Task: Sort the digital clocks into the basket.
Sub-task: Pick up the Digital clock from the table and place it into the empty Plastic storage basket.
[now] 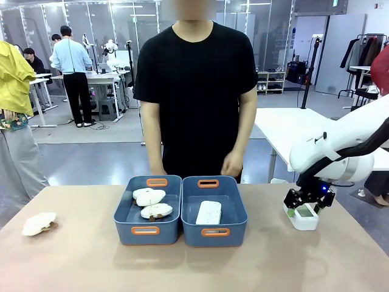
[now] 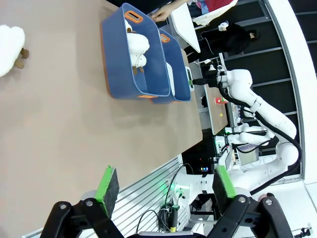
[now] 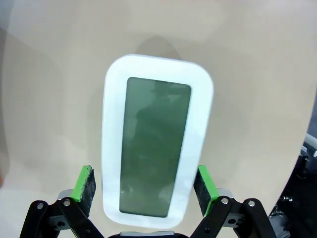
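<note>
A white digital clock (image 1: pixel 208 212) lies flat in the right-hand blue basket (image 1: pixel 238 224). A second white clock (image 1: pixel 302 218) rests on the table at the right. It shows close up, grey screen facing up (image 3: pixel 156 144). My right gripper (image 1: pixel 309 205) hangs just above this clock, open (image 3: pixel 145 186). Its green pads (image 3: pixel 84 184) flank the clock's near end, one on each long side, without pressing it. My left gripper (image 2: pixel 166 186) is open and holds nothing, high off the table's left end, far from the bins (image 2: pixel 133 59).
The left blue bin (image 1: pixel 123 214) holds cream cloud-shaped plush toys (image 1: pixel 150 197). Another plush (image 1: pixel 39 223) lies on the table's left part. A person in a black shirt (image 1: pixel 194 91) stands right behind the bins, hands hanging near the far edge.
</note>
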